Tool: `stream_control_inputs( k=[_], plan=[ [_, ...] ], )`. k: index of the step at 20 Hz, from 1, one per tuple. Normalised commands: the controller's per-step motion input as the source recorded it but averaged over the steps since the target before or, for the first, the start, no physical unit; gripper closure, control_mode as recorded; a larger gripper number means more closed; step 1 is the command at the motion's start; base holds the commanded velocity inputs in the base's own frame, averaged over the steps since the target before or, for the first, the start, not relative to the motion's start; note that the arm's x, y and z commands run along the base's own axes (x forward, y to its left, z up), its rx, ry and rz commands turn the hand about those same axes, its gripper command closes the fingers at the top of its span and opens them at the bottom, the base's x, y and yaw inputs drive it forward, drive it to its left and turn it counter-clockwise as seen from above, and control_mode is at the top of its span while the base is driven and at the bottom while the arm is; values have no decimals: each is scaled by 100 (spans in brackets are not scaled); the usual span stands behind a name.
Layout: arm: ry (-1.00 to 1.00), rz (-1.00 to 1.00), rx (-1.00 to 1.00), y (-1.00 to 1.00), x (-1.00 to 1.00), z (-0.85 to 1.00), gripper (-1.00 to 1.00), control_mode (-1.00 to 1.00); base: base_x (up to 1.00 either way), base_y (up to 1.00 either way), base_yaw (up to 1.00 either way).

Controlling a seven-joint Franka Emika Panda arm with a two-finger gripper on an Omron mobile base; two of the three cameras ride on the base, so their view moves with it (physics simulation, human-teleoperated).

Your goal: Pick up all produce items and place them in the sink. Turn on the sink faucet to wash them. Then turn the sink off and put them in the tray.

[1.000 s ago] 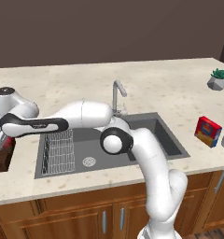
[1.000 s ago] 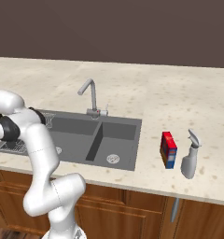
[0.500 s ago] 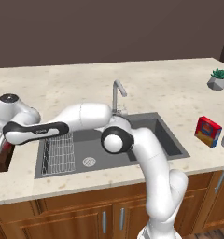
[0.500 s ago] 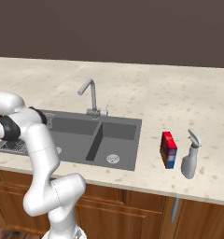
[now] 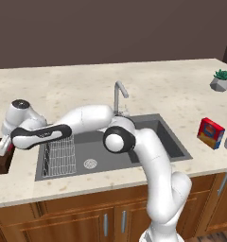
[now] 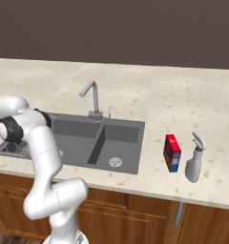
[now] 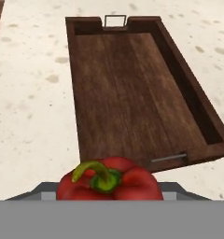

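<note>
Hand view: glossy red pepper (image 7: pixel 109 184), curled green stem.

The tray (image 7: pixel 128 88) is showing dark, matt wood grain with thin metal handles. The red pepper (image 7: pixel 109 184) is looking glossy and smooth. The counter (image 5: pixel 172 85) is showing speckled, stone-like beige; the faucet (image 6: pixel 91 97) is gleaming like brushed metal.

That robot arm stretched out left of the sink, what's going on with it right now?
The arm reaches left over the sink toward the tray. In the hand view a red pepper with a green stem sits right at the tool, above the near end of the tray, whose inside has nothing in it. The pepper looks carried, not yet set down. A box and a spray bottle stand on the counter right of the sink.
</note>
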Motion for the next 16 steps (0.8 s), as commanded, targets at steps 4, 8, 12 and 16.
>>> stream_control_inputs(
  k=[4,8,12,16],
  plan=[
    [1,0,3,22,14,-13,100,-100,0,0,0],
    [2,0,2,26,5,-11,100,-100,0,0,0],
    [2,0,1,23,4,-8,100,-100,0,0,0],
    [1,0,1,19,10,0,100,-100,0,0,0]
  ],
)
